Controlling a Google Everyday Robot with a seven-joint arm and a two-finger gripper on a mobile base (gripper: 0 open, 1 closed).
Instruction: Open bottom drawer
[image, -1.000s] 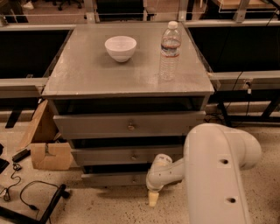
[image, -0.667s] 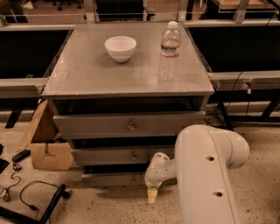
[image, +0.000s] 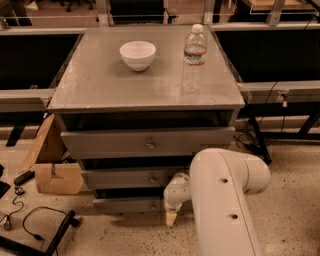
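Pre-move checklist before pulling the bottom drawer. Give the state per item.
1. Gripper at the height of the bottom drawer, at its front panel: ok.
2. Contact with the knob: cannot tell; the knob is hidden behind the arm.
3. Floor in front of the drawer free for travel: ok; the black bar lies off to the side.
4. Water bottle upright on the cabinet top: ok.
5. Bowl back from the front edge: ok.

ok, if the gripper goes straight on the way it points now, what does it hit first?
The gripper sits low in front of the bottom drawer, tip pointing down. Straight on, it would likely meet the floor just below, not the drawer front, though depth is unclear.
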